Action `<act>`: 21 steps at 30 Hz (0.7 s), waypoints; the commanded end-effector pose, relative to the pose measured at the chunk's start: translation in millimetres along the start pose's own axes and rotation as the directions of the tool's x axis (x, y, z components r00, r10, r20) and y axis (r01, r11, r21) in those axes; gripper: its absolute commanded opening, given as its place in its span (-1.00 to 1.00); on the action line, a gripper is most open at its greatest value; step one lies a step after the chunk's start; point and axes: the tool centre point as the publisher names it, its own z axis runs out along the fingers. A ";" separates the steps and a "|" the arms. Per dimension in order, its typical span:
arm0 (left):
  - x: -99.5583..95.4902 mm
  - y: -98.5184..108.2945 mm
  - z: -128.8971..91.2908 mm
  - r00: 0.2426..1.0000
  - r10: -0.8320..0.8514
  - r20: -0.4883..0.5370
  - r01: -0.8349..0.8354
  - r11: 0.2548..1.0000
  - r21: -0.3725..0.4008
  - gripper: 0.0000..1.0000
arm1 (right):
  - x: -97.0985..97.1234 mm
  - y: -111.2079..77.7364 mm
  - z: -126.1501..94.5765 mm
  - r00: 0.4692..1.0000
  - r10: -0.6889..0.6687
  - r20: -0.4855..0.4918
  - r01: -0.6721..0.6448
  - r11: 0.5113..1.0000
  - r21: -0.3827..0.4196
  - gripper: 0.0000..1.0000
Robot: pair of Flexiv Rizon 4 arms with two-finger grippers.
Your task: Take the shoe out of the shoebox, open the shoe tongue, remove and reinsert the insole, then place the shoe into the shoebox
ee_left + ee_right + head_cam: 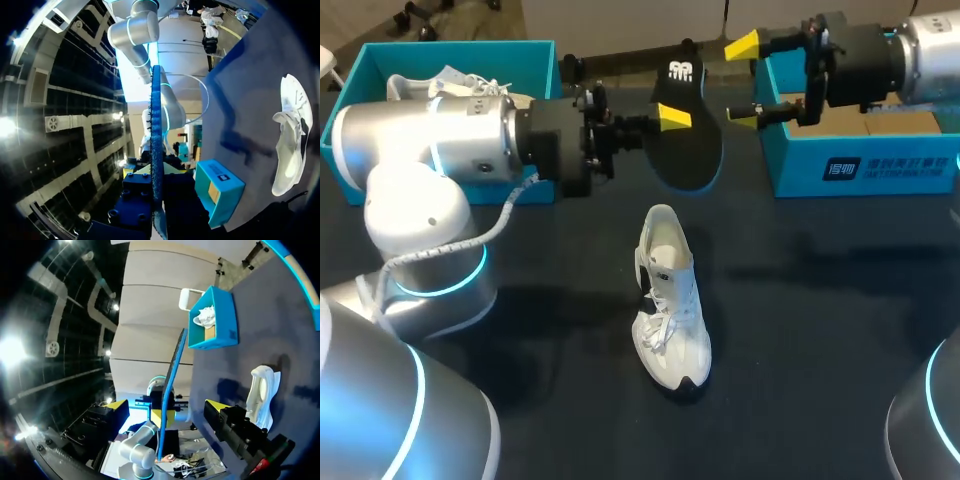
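My left hand [672, 118] clamped on the black insole [690, 155] above the dark surface [820, 300], my right hand [744, 82] spread open beside a teal shoebox [860, 170], white shoe [670, 300] resting mid-surface

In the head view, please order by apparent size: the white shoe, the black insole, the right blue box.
1. right blue box, partly cut off.
2. white shoe and black insole look alike; the insole is held nearer the camera, so unranked.

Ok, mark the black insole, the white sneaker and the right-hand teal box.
black insole [695, 150]: head view, middle of its dark face
white sneaker [669, 322]: head view, on the laces
right-hand teal box [796, 166]: head view, front wall
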 end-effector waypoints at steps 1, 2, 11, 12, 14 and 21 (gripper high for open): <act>0.6 -2.6 -11.6 1.000 0.003 0.000 -0.003 1.000 0.016 -1.00 | -0.4 -15.2 -11.3 1.000 -0.008 0.001 0.008 1.000 -0.008 1.00; 1.0 -3.3 -13.2 1.000 0.000 -0.003 0.000 1.000 0.020 -1.00 | -0.3 -18.8 -13.7 1.000 -0.011 0.000 0.011 1.000 -0.007 1.00; 5.7 -7.2 -19.7 1.000 -0.014 -0.024 0.015 0.999 0.046 -1.00 | -1.8 -39.8 -31.4 0.999 -0.032 -0.004 0.032 0.999 -0.005 1.00; 6.2 -7.3 -19.9 1.000 -0.011 -0.025 0.012 0.999 0.046 -1.00 | -2.1 -41.3 -32.9 0.999 -0.038 -0.004 0.038 0.999 -0.004 1.00; 6.2 -7.3 -19.9 1.000 -0.011 -0.025 0.012 0.999 0.046 -1.00 | -3.0 -44.0 -35.5 0.999 -0.042 -0.004 0.042 0.999 -0.002 1.00; 6.2 -7.3 -19.9 1.000 -0.011 -0.025 0.012 0.999 0.046 -1.00 | -6.8 -50.1 -45.8 0.998 -0.061 0.009 0.061 0.998 -0.003 1.00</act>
